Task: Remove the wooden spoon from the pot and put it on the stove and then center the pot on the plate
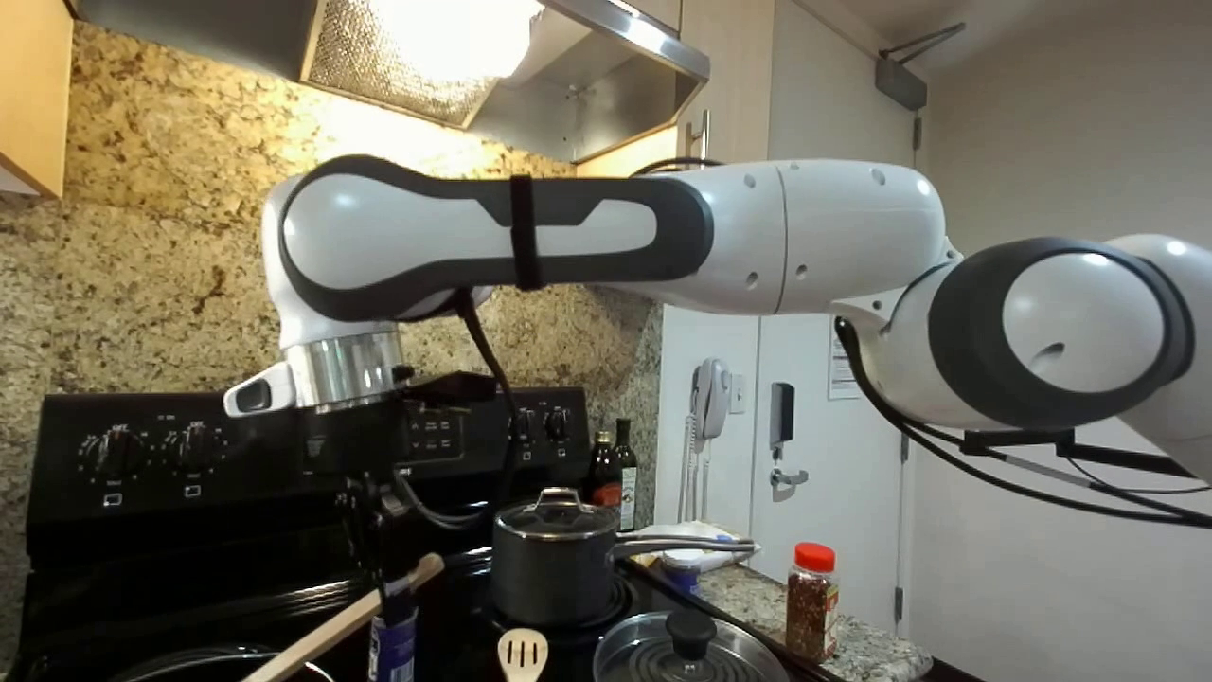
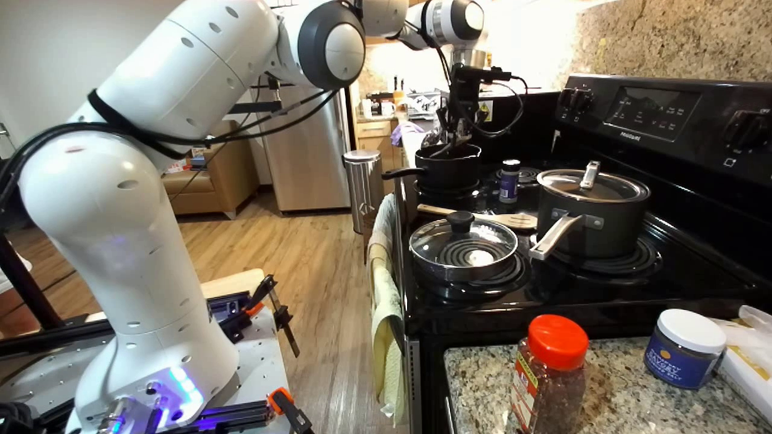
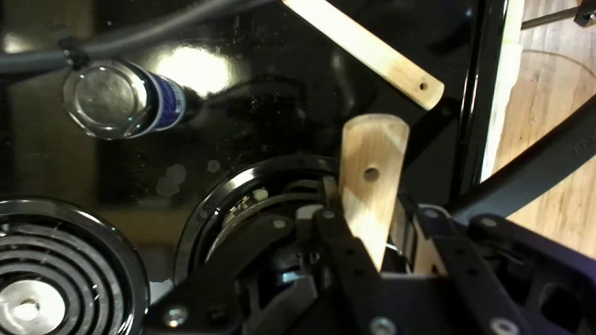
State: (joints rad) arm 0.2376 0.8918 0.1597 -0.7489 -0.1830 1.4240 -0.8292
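Note:
The wooden spoon's tan handle (image 1: 327, 633) leans up out of the black open pot (image 1: 213, 667) in an exterior view. The pot (image 2: 449, 166) sits on a burner plate (image 2: 447, 191) of the black stove (image 2: 693, 283). In the wrist view the spoon handle (image 3: 372, 151) stands between the fingers of my gripper (image 3: 365, 190). A gap shows between handle and right finger, but the gripper is closed on it. My gripper (image 2: 452, 134) points down over the pot. The pot's handle (image 3: 535, 170) shows at right; its body is mostly hidden. The burner rim (image 3: 240, 179) shows left of it.
A slotted utensil (image 2: 512, 221) lies on the stove near a purple-labelled jar (image 2: 509, 184). A lidded pot (image 2: 594, 223) and a glass-lidded pan (image 2: 437, 262) stand on burners. A red-capped bottle (image 2: 549, 374) stands on the counter. A cable (image 3: 186, 32) hangs from the wrist.

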